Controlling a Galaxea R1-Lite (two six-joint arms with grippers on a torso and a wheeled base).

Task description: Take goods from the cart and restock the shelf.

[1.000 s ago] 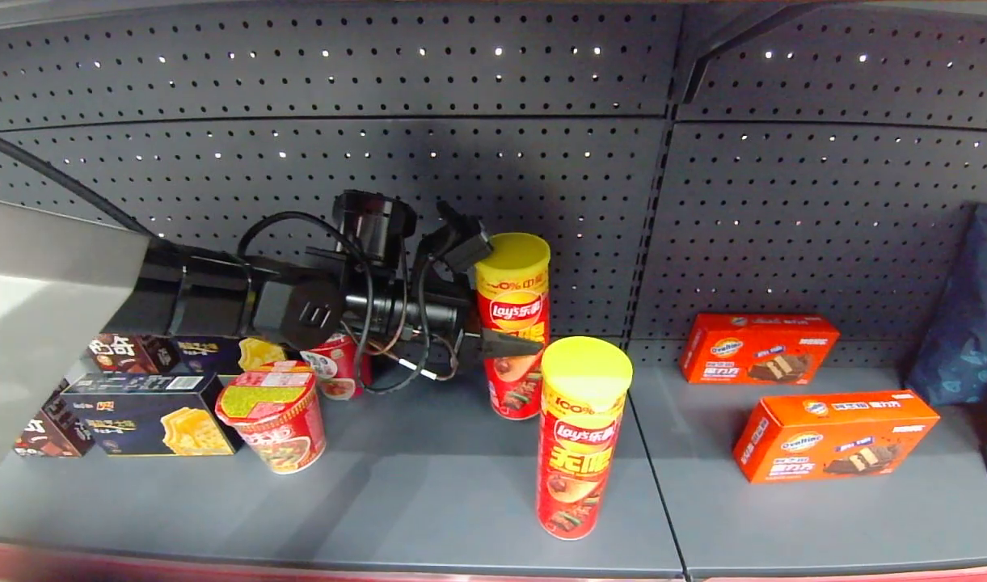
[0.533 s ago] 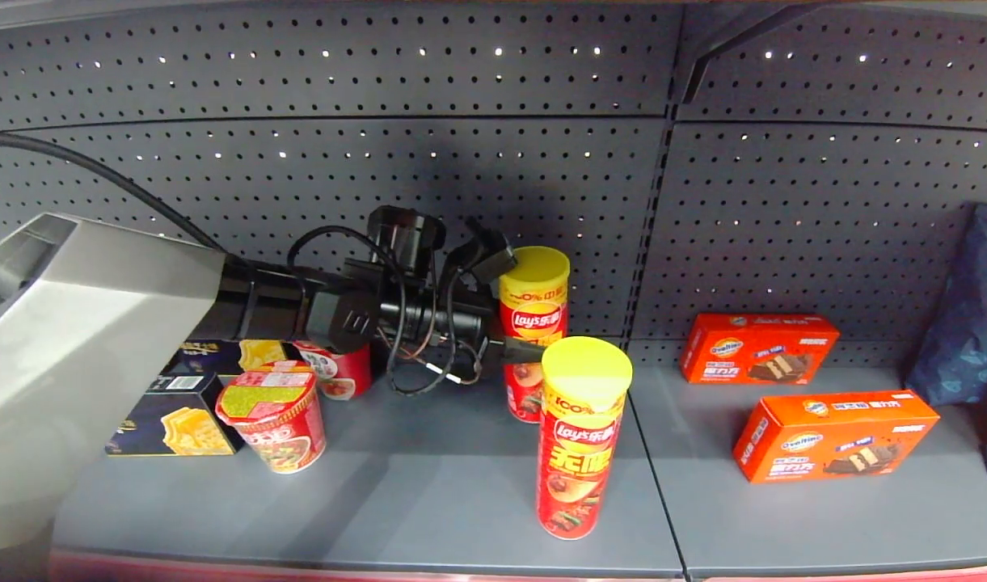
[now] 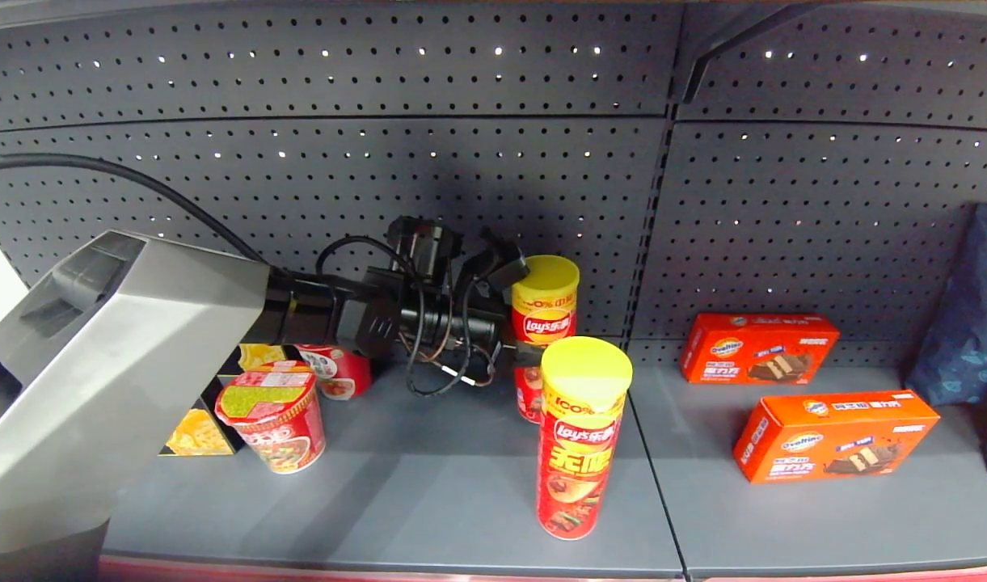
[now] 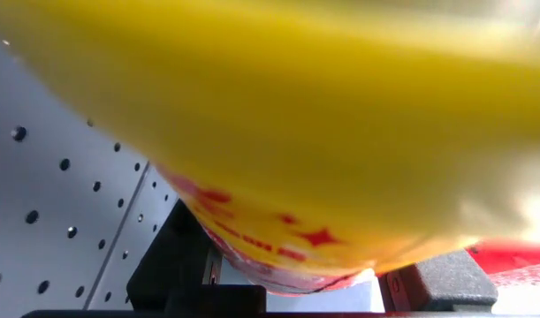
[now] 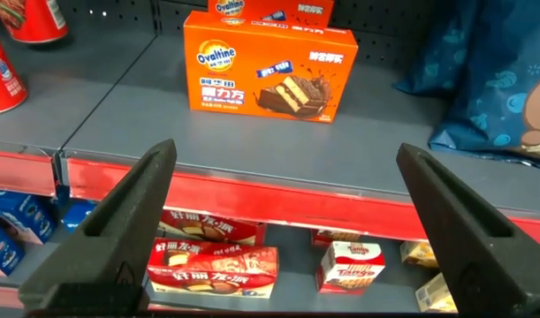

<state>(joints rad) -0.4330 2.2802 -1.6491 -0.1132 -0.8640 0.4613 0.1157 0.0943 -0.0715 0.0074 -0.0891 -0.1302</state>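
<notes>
A red chip can with a yellow lid (image 3: 546, 311) is held upright above the back of the grey shelf (image 3: 428, 493), with my left gripper (image 3: 529, 349) shut around its middle from the left. Its base is a little above the shelf, just behind a second identical chip can (image 3: 582, 436) standing nearer the front. In the left wrist view the held can (image 4: 323, 132) is very close, and a black finger (image 4: 177, 265) presses on each side of it. My right gripper (image 5: 292, 238) hangs open in front of the shelf's red edge (image 5: 278, 190), holding nothing.
A red noodle cup (image 3: 275, 420) and dark snack boxes (image 3: 194, 432) stand left of the arm. Two orange boxes (image 3: 833, 436) lie on the right, with a blue bag (image 3: 966, 315) beyond. A pegboard wall (image 3: 493, 162) backs the shelf. Goods sit on a lower shelf (image 5: 216, 265).
My left arm has pushed farther right and deeper into the shelf, carrying the chip can. The can has come down lower and is now held behind the front can.
</notes>
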